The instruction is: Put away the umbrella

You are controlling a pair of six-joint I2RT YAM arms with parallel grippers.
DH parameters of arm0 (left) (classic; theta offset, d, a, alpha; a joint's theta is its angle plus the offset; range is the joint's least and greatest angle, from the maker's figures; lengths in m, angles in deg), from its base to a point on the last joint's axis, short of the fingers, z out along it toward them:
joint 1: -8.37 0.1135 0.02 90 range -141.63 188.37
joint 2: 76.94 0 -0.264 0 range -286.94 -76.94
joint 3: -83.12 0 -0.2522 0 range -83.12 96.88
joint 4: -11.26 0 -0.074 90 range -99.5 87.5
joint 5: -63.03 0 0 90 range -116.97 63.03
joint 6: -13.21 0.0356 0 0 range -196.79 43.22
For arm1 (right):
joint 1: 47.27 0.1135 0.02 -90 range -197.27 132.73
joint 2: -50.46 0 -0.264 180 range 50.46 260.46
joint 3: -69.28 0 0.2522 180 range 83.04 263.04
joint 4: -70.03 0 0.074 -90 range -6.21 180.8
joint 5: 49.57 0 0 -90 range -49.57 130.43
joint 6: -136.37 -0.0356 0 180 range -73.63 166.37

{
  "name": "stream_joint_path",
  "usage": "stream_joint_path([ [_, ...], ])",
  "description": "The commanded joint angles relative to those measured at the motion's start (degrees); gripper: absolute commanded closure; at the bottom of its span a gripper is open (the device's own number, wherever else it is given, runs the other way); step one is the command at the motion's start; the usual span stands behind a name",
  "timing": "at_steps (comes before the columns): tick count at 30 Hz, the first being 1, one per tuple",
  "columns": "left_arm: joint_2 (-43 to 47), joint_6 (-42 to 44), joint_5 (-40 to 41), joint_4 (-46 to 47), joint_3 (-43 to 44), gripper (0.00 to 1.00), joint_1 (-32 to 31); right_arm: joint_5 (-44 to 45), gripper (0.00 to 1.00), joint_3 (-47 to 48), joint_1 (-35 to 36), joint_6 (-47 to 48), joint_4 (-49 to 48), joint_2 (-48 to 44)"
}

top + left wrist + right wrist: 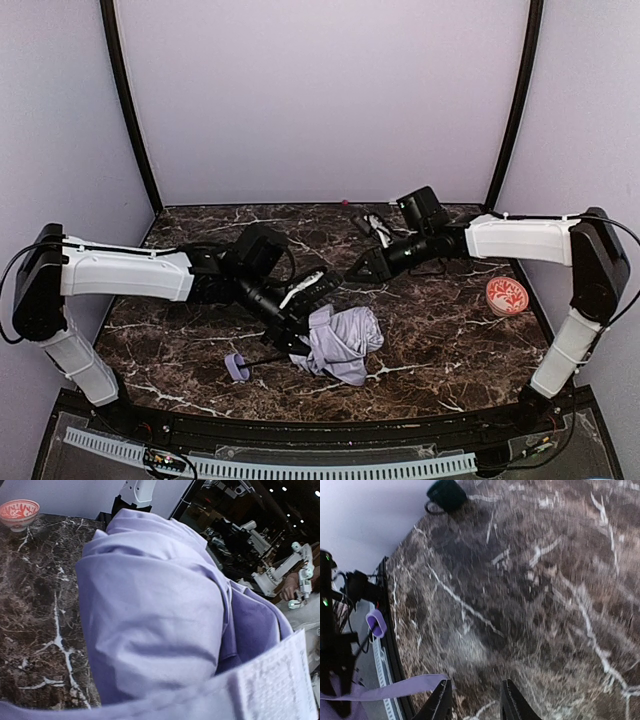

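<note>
Fabric should be gathered tight around the umbrella point(345, 340); the left gripper point(293, 336) at it cannot be told closed or not, the right gripper point(476, 685) beyond it is spread, empty

A dark brown marble counter point(430, 340), veined with white, carries a small round red-and-white patterned dish point(507, 296) near its right edge. The left wrist view shows the dish has a raised rim and a foot. Plain pale lavender walls point(320, 90) rise behind, framed by black corner posts point(128, 110). A white perforated strip point(270, 465) runs along the near edge.
</note>
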Motion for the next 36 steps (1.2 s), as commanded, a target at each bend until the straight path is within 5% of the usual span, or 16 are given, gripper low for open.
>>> stream_joint_path([
  [1, -1.78, -9.4, -13.32, 6.2, 0.08, 1.0, 1.8, -0.89, 0.65, -6.37, -0.12, 4.61, 1.53, -3.27],
  [8, -4.89, -13.76, -19.24, 11.33, -0.5, 1.0, 2.27, 6.09, 0.51, -11.63, -2.49, 10.61, 3.2, -10.25],
  [17, -6.59, -1.71, -16.06, -7.94, 9.84, 1.0, 2.45, -2.99, 0.28, -33.18, -0.9, 16.13, -27.47, -22.9],
  [25, -8.51, 5.93, -12.5, -21.68, 19.77, 1.0, 2.45, -2.99, 0.28, -34.19, 5.59, 16.13, -42.48, -17.8],
  [36, -9.39, 8.02, -10.67, -25.72, 24.32, 1.0, 2.75, -2.99, 0.28, -30.42, 7.78, 16.13, -41.43, -12.23],
])
